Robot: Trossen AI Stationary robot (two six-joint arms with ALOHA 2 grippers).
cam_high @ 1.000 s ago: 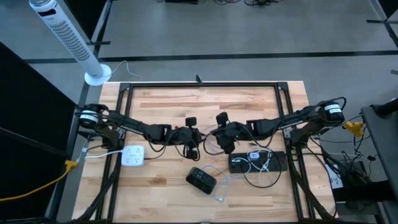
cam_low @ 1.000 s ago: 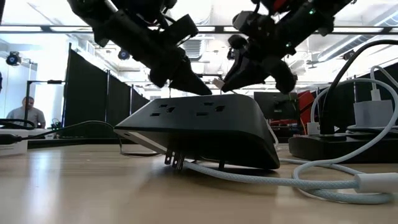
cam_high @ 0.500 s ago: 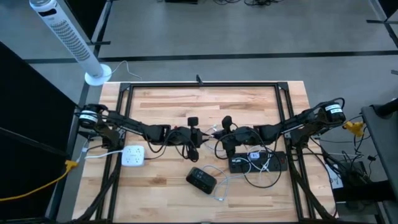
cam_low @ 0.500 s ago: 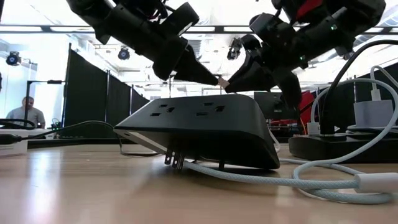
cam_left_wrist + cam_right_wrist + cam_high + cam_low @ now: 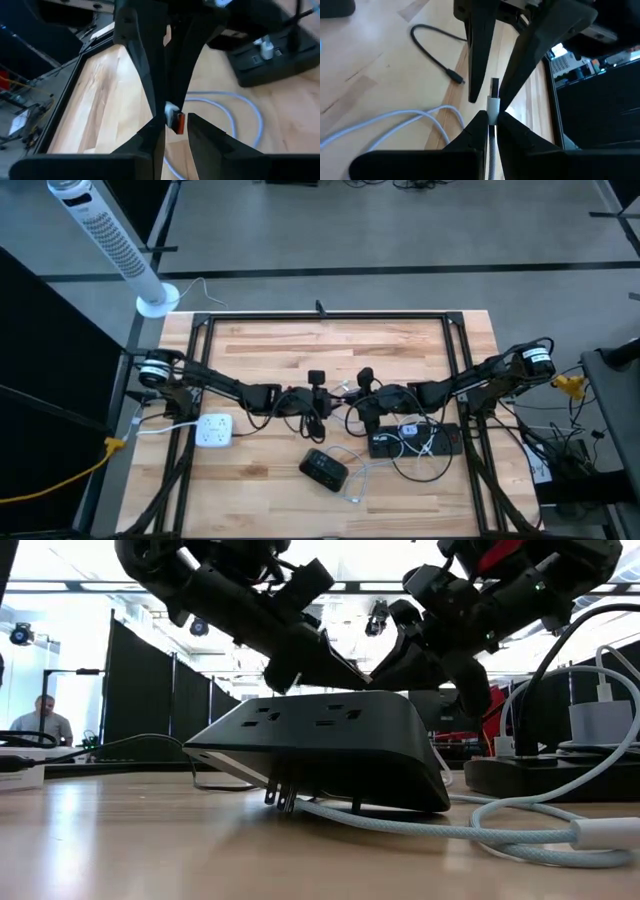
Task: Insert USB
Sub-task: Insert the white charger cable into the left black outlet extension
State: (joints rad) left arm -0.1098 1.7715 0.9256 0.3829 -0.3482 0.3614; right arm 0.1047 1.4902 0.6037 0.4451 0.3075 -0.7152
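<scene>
White power strip [image 5: 212, 431], tower fan [image 5: 108, 242]

A white USB cable [image 5: 493, 131] with a silver metal plug at its tip is held raised above the desk, pinched just behind the plug. Facing it, the left gripper is held part open and empty, its fingertips close to the plug; whether they touch cannot be told.

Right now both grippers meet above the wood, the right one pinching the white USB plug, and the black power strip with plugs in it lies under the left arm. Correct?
Not quite. The black power strip lies under the right arm, as the high view shows. The rest holds: the left gripper and the right gripper meet above the wood, and the right one pinches the white USB plug.
</scene>
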